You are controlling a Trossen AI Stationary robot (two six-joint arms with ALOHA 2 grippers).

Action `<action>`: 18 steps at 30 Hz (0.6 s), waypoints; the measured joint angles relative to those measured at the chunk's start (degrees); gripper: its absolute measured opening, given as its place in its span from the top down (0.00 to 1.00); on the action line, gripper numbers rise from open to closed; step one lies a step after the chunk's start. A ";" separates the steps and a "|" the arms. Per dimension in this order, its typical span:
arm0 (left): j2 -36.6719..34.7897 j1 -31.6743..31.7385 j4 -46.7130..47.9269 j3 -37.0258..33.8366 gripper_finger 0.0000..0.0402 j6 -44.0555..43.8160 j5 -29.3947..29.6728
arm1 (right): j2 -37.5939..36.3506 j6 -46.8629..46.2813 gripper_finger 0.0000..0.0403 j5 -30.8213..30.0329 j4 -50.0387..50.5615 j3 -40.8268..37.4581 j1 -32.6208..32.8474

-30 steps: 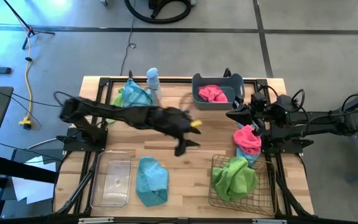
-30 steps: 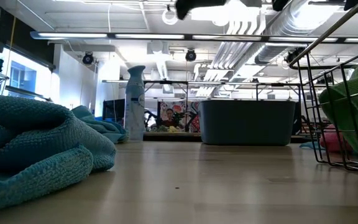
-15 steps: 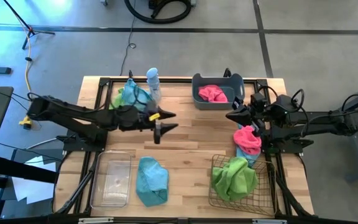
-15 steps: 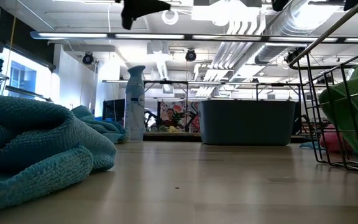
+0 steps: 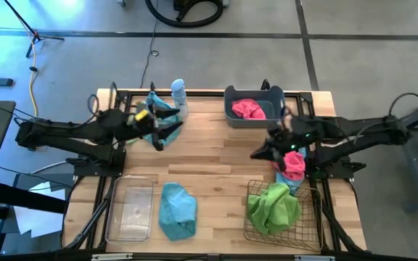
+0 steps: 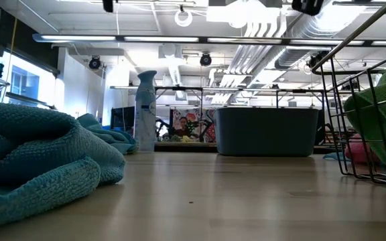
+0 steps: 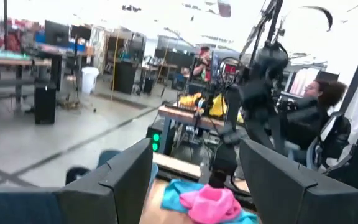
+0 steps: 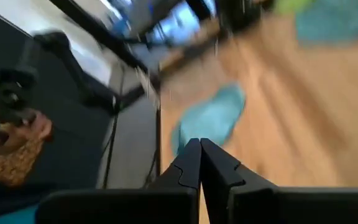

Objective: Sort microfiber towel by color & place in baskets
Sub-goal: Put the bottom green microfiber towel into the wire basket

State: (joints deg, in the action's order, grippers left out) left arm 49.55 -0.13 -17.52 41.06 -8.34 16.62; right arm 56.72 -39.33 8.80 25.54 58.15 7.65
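Note:
Towels lie in several places. A teal towel (image 5: 176, 210) rests on the table near the front edge, also large in the low view (image 6: 39, 161). A teal and lime pile (image 5: 154, 109) sits at the far left. A pink towel on a teal one (image 5: 290, 163) lies at the right, a pink one (image 5: 249, 109) in the grey-blue tub (image 5: 231, 94), and a lime one (image 5: 273, 206) in the wire basket (image 5: 251, 190). The clear bin (image 5: 130, 209) holds no towel. My left gripper (image 5: 160, 134) hangs open in the air beside the far-left pile. My right gripper (image 5: 258, 154) is shut, raised just left of the pink-on-teal pile.
A clear spray bottle with a blue top (image 5: 178, 94) stands by the far-left pile. Bare wood spans the table's middle between the arms. The left wrist view looks across at the right arm, the pink towel (image 7: 210, 202) and a seated person (image 7: 316, 118) beyond the table.
My left gripper has drawn back from the table's middle toward the far-left corner, ending beside the teal and lime pile. In the last half second my right gripper has come down and a little nearer. No towel has moved.

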 joint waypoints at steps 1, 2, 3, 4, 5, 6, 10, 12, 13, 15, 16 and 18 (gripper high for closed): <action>-1.06 0.21 0.70 0.00 0.43 0.53 -0.10 | 1.82 -2.90 1.00 -0.24 3.05 1.51 1.34; -1.98 0.36 1.31 0.00 0.43 1.00 -0.32 | 3.58 -5.99 1.00 -0.62 5.69 2.72 2.79; -2.75 0.58 1.82 0.00 0.43 1.29 -0.61 | 5.36 -9.68 1.00 -1.72 8.39 3.75 4.33; -3.44 0.66 2.45 0.00 0.43 1.42 -0.88 | 6.79 -13.69 1.00 -3.00 10.87 4.45 5.87; -4.04 0.69 3.02 0.00 0.43 1.47 -0.91 | 8.06 -18.00 1.00 -4.17 12.68 4.79 7.47; -4.52 0.77 3.59 0.00 0.43 1.47 -0.94 | 9.24 -22.63 1.00 -5.24 14.05 4.81 9.19; -5.29 0.91 5.77 0.00 0.43 1.47 -1.05 | 14.20 -40.62 1.00 -9.28 18.93 4.78 16.33; -5.30 0.91 6.75 0.00 0.43 1.48 -1.07 | 16.21 -48.86 1.00 -11.90 20.27 4.78 19.52; -5.28 0.91 7.32 0.00 0.43 1.47 -1.07 | 17.24 -52.87 1.00 -12.82 21.01 4.78 20.90; -5.27 0.91 8.31 0.00 0.43 1.49 -1.07 | 18.95 -58.83 1.00 -14.01 21.19 4.78 23.11; -5.27 0.89 8.78 0.00 0.43 1.49 -1.07 | 19.74 -60.66 1.00 -14.25 21.28 4.78 24.14; -5.27 0.89 9.82 0.00 0.43 1.28 -1.07 | 21.18 -64.24 1.00 -14.18 22.37 4.78 26.10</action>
State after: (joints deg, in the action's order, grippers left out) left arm 44.27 0.75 -7.70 41.06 -7.06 15.55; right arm 77.91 -103.57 -5.38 47.91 62.94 33.75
